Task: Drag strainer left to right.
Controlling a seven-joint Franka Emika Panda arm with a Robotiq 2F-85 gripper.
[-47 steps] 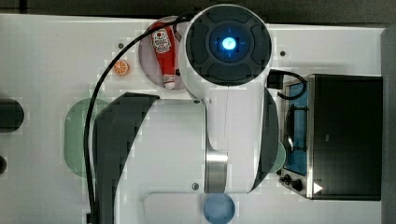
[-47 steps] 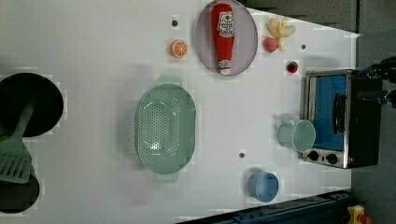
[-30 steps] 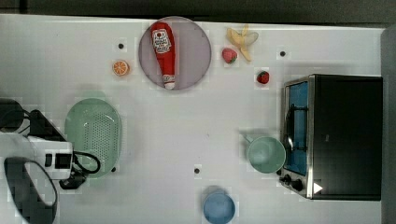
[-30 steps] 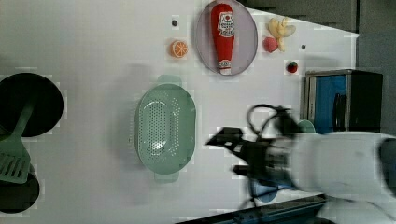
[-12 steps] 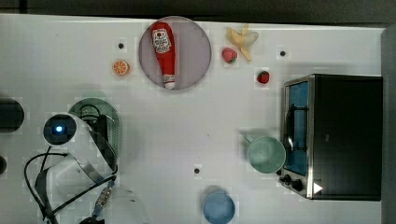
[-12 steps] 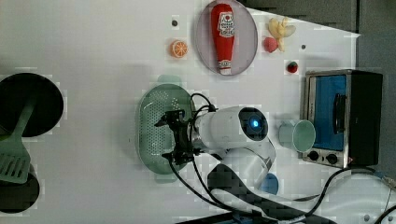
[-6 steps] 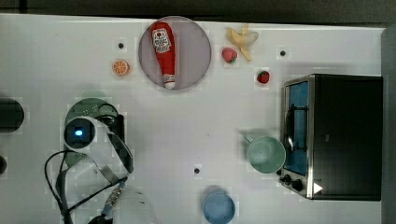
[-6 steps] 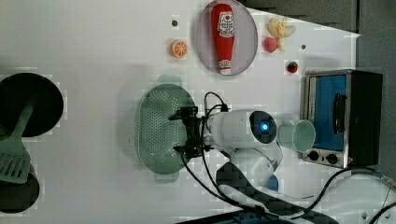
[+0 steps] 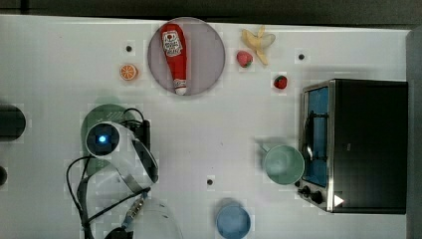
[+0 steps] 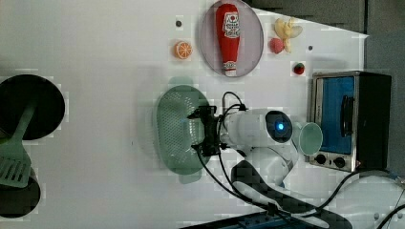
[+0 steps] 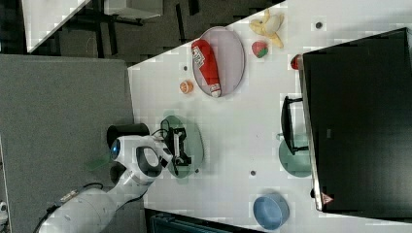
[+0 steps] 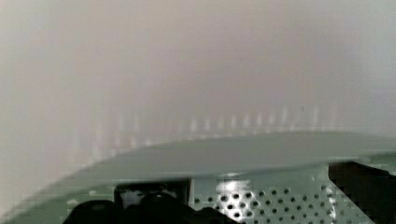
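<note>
The strainer (image 10: 176, 131) is a pale mint-green oval colander with a dotted basin, lying on the white table at the left view's middle. My gripper (image 10: 197, 132) hangs over the side of its basin towards the left view's right, open, one finger at each side and nothing held between them. In the top view the arm's wrist covers most of the strainer (image 9: 107, 112). From the right view, the gripper (image 11: 180, 145) sits inside the strainer (image 11: 192, 133). The wrist view looks along the strainer's rim (image 12: 233, 154), with the perforated wall just below it.
A mint-green mug (image 9: 282, 164) stands beside the toaster oven (image 9: 363, 144) at the top view's right, a blue bowl (image 9: 233, 221) near the front edge. A plate (image 9: 209, 55) with a ketchup bottle (image 9: 175, 50) and an orange slice (image 9: 128, 72) lie behind. A spatula (image 10: 16, 157) lies at the left view's left.
My gripper has shifted across the basin towards the left view's right, staying open. The strainer has moved a little the same way.
</note>
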